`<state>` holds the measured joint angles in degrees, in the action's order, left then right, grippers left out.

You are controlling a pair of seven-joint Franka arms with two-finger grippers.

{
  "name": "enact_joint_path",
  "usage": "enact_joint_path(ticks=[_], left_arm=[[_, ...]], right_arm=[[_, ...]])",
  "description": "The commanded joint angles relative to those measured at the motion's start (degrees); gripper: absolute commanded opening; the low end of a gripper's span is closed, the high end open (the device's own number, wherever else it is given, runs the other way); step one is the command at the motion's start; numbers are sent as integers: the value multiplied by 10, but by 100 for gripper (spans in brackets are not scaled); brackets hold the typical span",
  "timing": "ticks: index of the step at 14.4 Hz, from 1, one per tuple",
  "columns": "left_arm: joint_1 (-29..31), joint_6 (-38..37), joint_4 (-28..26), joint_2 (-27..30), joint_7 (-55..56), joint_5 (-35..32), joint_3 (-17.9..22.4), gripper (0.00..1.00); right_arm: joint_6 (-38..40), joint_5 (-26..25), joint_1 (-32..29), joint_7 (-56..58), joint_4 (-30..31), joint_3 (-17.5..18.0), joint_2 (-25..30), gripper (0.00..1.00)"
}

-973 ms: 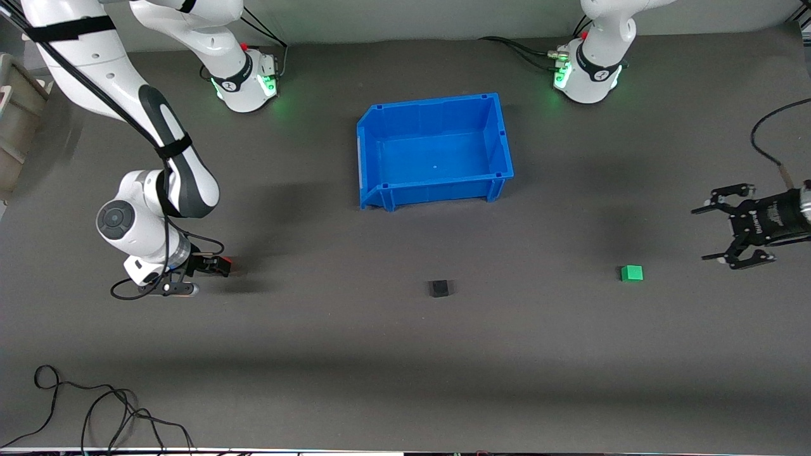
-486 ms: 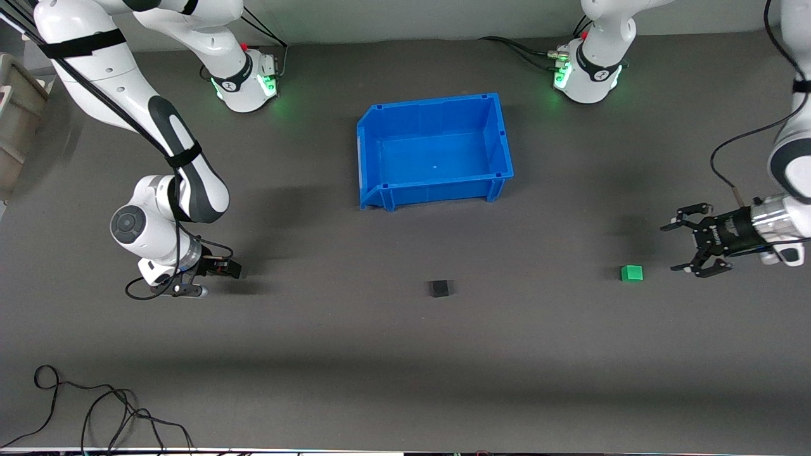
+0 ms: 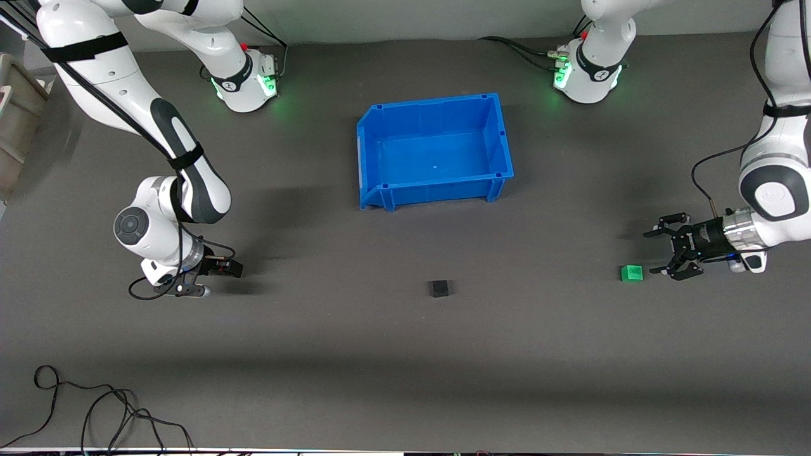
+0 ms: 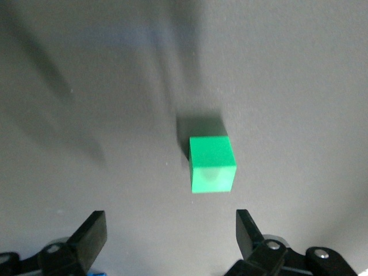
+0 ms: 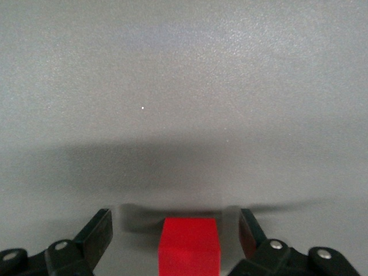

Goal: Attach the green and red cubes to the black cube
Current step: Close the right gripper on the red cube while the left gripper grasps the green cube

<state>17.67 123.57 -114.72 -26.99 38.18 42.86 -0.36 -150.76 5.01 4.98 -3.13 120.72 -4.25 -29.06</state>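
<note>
The left pincer (image 3: 662, 247) is sitting low over the desk (image 3: 405, 354) just beside the green cube (image 3: 632, 273), having swept in from the left arm's end of the desk during the last second. Its fingers are spread wide and holding nothing; in the left wrist view the green cube (image 4: 211, 163) is lying ahead of the gap, at twelve o'clock from it, not yet between the tips.

The right pincer (image 3: 227, 267) has also crept a little toward the middle. Its fingers are standing apart on either side of the red cube (image 5: 190, 246) (apparently just starting to close), with gaps showing on both sides.

The black cube (image 3: 438, 289) is resting untouched on the desk, roughly at six o'clock from the blue bin (image 3: 374, 158). Both pickups look imminent; nothing is attached yet.
</note>
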Motion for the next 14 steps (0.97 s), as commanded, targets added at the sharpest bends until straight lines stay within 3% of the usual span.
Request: enact_joint_path(ticks=[1, 4, 14], left_arm=[[3, 23, 3, -13, -14, 21, -6, 100], [2, 35, 11, -29, -16, 21, -9, 100], [-5, 69, 20, -57, -34, 60, -11, 100]], right_arm=[[-9, 10, 2, -3, 0, -1, -4, 80], [-9, 10, 1, -3, -1, -1, -4, 74], [-9, 10, -1, -3, -1, -1, -4, 72]])
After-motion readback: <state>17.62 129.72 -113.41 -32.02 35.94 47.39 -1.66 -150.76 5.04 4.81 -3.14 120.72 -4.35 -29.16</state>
